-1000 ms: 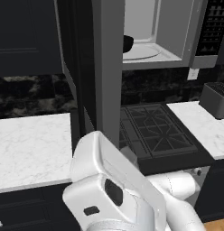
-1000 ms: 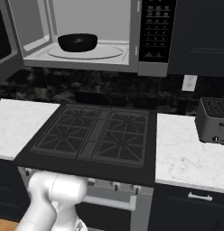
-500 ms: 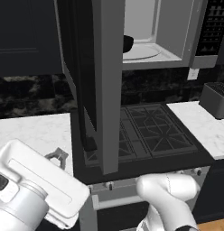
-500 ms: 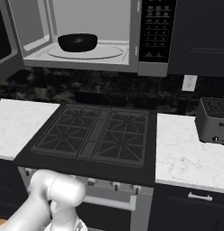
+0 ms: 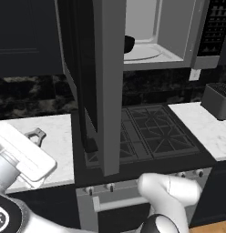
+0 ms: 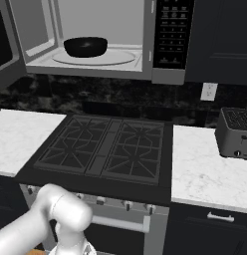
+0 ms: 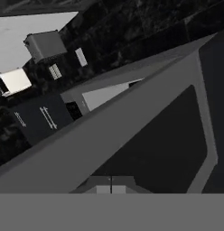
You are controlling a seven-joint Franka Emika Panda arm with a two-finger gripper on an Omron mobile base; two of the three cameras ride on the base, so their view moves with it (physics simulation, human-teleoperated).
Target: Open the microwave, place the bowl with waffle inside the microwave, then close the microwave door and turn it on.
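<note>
The microwave [image 6: 105,20] stands open high above and beyond the gripper [image 7: 111,185], its light cavity exposed over the stove [image 6: 105,149]. The microwave door [image 5: 108,86] is swung fully out toward the robot, unchanged over the last second, and its grey frame and dark glass now rise directly ahead of the gripper in the hand view, close but apparently not yet touched. What has changed is the arm. A second ago its white bulk sat low in the middle of the left base view, below the door's edge; it has since swung out to the door's outer side, so the hand hangs low over the white counter [image 5: 55,132] on the far side of the door from the cavity. The bowl [image 6: 85,46] has not moved: it rests on the round plate inside the microwave, well above the gripper and well apart from it, with the door panel between them. The waffle cannot be made out over the bowl's rim from these angles. The gripper's fingertips are pressed together with nothing between them. Loading looks finished, and the arm seems to be lining up behind the door to push it closed; the start button would come after that. A shove from so near the door's lower edge could glance off rather than swing it.
</note>
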